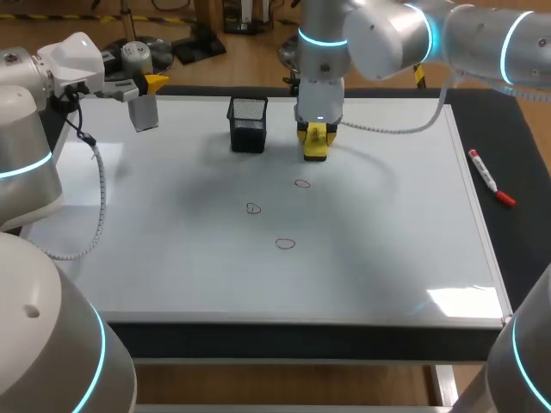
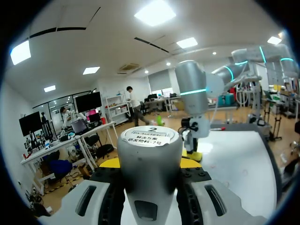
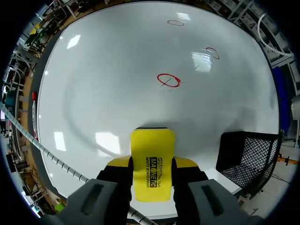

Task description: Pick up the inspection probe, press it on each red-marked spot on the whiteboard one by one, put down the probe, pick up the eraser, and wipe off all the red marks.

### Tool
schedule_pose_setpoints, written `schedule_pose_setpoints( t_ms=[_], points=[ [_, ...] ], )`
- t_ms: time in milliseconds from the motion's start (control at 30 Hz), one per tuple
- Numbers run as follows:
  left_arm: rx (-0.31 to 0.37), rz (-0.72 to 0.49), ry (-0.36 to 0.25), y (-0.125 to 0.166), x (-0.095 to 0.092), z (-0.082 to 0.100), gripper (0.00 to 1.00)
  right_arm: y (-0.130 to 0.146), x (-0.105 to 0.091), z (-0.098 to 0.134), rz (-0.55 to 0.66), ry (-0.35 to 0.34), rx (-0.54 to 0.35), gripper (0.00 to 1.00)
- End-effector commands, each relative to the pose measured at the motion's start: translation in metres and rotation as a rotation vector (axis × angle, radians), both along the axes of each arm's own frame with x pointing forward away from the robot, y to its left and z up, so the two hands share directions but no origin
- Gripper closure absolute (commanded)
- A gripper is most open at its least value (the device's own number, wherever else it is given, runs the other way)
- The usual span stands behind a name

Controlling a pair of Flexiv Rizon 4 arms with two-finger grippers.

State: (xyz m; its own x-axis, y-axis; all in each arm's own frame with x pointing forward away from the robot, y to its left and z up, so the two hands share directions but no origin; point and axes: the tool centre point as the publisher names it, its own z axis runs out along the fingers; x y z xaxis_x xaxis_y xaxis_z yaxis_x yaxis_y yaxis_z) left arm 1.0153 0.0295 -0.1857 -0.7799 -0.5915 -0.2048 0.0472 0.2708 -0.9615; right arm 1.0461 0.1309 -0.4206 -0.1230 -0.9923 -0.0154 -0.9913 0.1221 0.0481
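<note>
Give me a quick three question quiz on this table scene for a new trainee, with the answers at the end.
1. True or false: the right gripper holds the eraser.
2. How many red marks are on the whiteboard? A two, B three, C five.
3. Fill in: the left gripper holds the grey ____.
Key: 1 true; 2 B; 3 probe.
</note>
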Motion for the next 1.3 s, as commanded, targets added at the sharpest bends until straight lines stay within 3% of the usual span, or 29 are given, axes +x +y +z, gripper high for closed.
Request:
schedule_pose_setpoints(
  t_ms=[33,167,367,600,1033,1300],
  points=[
    [-0.002,0.002,-0.005,0.0,0.0,0.0,1.0,-0.011,-0.004,0.008,-0.017,-0.019,0.003,1.0],
    [-0.002,0.002,-0.005,0.0,0.0,0.0,1.0,-0.021,-0.007,0.021,-0.078,-0.047,-0.003,1.0],
    [-0.002,0.002,-0.005,0.0,0.0,0.0,1.0,-0.05,-0.011,0.042,-0.269,-0.078,-0.031,1.0],
    [-0.002,0.002,-0.005,0.0,0.0,0.0,1.0,-0.089,-0.025,0.054,-0.478,-0.069,-0.051,1.0],
    [-0.002,0.002,-0.005,0.0,0.0,0.0,1.0,-0.169,-0.068,0.053,-0.77,-0.034,-0.041,1.0],
    [-0.002,0.002,-0.005,0.0,0.0,0.0,1.0,-0.192,-0.09,0.045,-0.847,0.002,-0.031,1.0]
  ],
)
